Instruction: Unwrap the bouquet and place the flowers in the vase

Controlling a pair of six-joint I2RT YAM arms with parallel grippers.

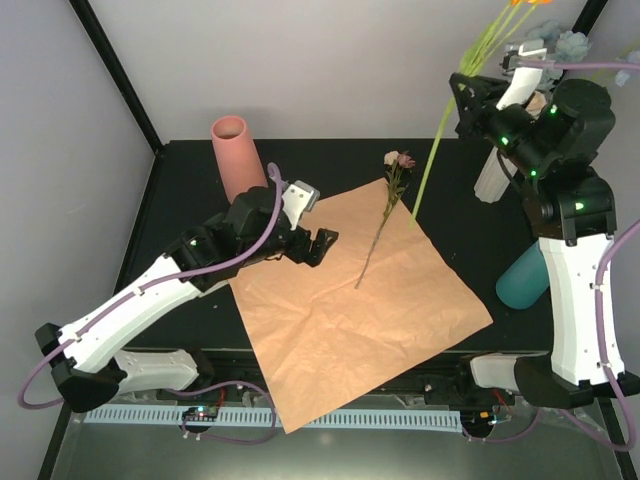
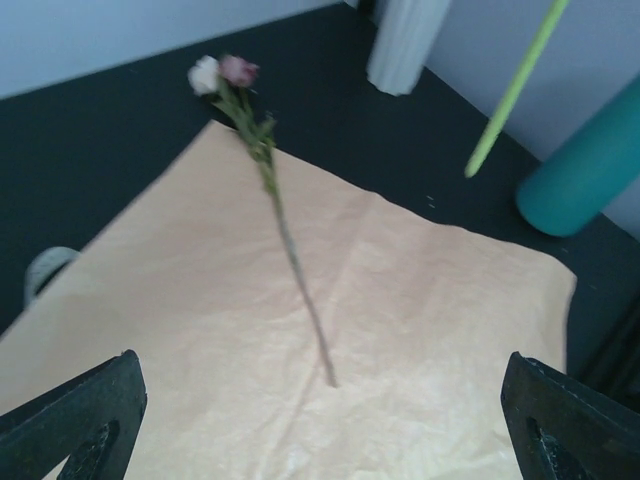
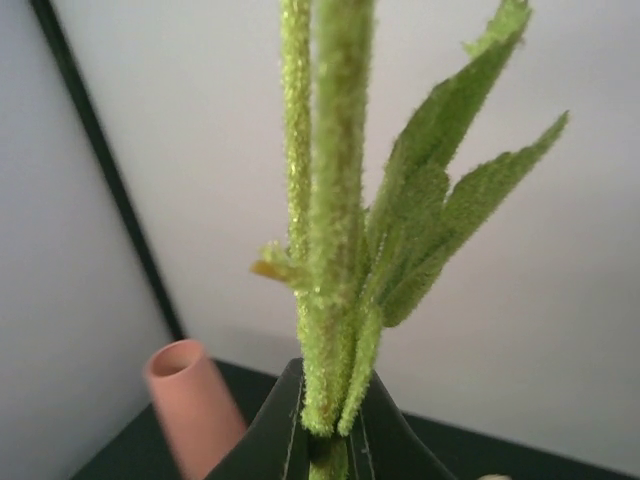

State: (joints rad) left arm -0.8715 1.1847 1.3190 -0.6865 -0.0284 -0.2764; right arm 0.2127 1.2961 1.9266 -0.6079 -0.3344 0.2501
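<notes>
The right end effector (image 3: 325,425) is clamped on a green stem (image 3: 335,250), raised high, likely so its tip clears the white vase (image 1: 492,180) at the worktop's (image 1: 180,180) far right corner (half hidden by the arm (image 1: 560,130)). The left end effector (image 1: 322,245) hovers wide open over the paper (image 1: 350,320), near one loose flower (image 1: 385,215).

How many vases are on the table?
3: smooth pink cylinder vase back left; teal cylinder vase at right; ribbed white vase back right, partly hidden by the right arm.
</notes>
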